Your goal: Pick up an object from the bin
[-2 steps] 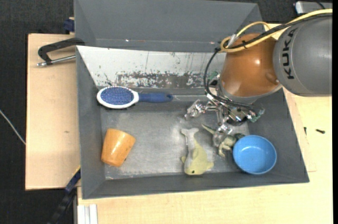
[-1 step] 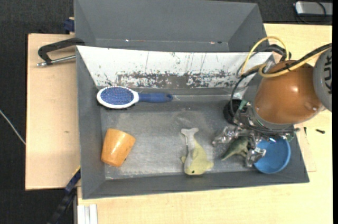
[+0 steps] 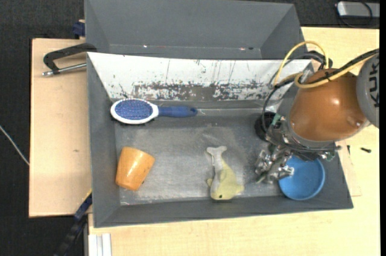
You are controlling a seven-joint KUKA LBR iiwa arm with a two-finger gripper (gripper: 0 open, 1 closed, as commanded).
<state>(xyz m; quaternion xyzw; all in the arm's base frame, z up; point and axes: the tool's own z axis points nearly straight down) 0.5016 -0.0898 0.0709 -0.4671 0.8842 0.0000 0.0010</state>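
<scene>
1. The hand (image 3: 271,167) hangs low in the front right corner of the bin (image 3: 181,149), at the left rim of a blue bowl (image 3: 306,183); I cannot tell whether it is apart or together
2. To pick well, I judge it should straddle the bowl's thin rim squarely and clamp before lifting, clear of the bin wall
3. The bowl is round, shallow and plain blue, partly under the arm's orange cover (image 3: 322,110); a yellow toy fish (image 3: 222,182) lies near on its left
</scene>
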